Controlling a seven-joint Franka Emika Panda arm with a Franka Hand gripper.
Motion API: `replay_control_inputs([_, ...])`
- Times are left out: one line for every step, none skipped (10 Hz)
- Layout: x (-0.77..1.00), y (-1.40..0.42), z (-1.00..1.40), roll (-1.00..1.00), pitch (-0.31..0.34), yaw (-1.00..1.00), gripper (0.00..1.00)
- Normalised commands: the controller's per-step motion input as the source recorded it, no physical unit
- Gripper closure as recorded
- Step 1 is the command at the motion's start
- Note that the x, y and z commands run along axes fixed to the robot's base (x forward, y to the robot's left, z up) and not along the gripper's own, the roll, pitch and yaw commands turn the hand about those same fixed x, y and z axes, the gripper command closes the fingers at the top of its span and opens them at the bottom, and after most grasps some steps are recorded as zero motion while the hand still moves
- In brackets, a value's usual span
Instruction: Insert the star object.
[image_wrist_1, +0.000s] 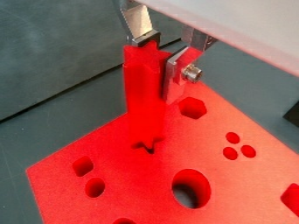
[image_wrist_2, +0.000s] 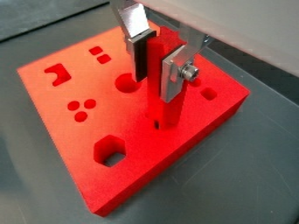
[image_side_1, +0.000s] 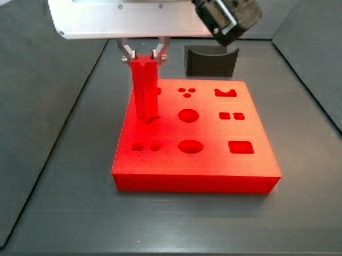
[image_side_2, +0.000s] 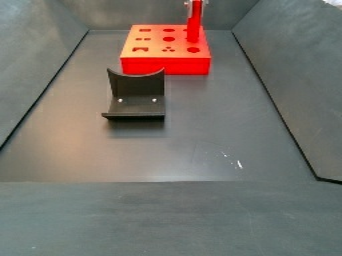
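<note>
The star object (image_wrist_1: 142, 92), a slim bright red ridged peg, stands upright on the big flat red block (image_wrist_1: 105, 179). Its lower end sits at a small star-shaped hole, and dark bits of the hole show round its foot. My gripper (image_wrist_1: 163, 52) is shut on the peg's upper end, with one silver finger on each side. The peg (image_wrist_2: 167, 92), the gripper (image_wrist_2: 158, 59) and the block (image_wrist_2: 70, 83) also show in a wrist view. In a side view the gripper (image_side_1: 143, 52) holds the peg (image_side_1: 143, 92) over the block's (image_side_1: 201, 165) left part. In a side view the peg (image_side_2: 194, 22) stands at the block's (image_side_2: 163, 62) right end.
The block has other holes: a hexagon (image_wrist_1: 191, 108), a large round one (image_wrist_1: 191, 190) and three small dots (image_wrist_1: 237, 149). A dark grey curved holder (image_side_1: 210, 60) stands behind the block; in a side view the holder (image_side_2: 135, 95) is mid-floor. Dark sloping walls surround the floor.
</note>
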Motion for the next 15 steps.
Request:
replay_control_inputs([0.07, 0.0, -0.27, 0.11, 0.0, 0.0, 1.0])
replay_control_inputs([0.16, 0.0, -0.25, 0.09, 0.0, 0.04, 1.0])
replay_control_inputs([0.28, 0.0, -0.21, 0.06, 0.0, 0.13, 1.0])
replay_control_inputs([0.22, 0.0, -0.23, 0.08, 0.0, 0.1, 1.0])
replay_control_inputs([0.0, 0.0, -0.24, 0.11, 0.0, 0.05, 1.0])
replay_control_inputs([-0.06, 0.0, -0.16, 0.06, 0.0, 0.0, 1.0])
replay_control_inputs([0.04, 0.0, -0.02, 0.0, 0.021, 0.0, 1.0])
replay_control_inputs([0.11, -0.1, -0.81, 0.21, 0.004, -0.01, 1.0])
replay_control_inputs([0.18, -0.16, -0.9, 0.23, 0.0, -0.05, 1.0])
replay_control_inputs([0.1, -0.21, -0.91, 0.2, 0.01, -0.05, 1.0])
replay_control_inputs([0.04, -0.23, -0.91, 0.17, 0.047, -0.06, 1.0])
replay_control_inputs([0.0, -0.11, -0.73, 0.2, 0.119, -0.14, 1.0])
replay_control_inputs([0.0, 0.0, -0.54, 0.22, 0.179, -0.17, 1.0])
replay_control_inputs([0.0, -0.13, -0.72, 0.14, 0.166, -0.16, 1.0])
replay_control_inputs([0.03, -0.31, -1.0, 0.07, 0.006, -0.13, 1.0])
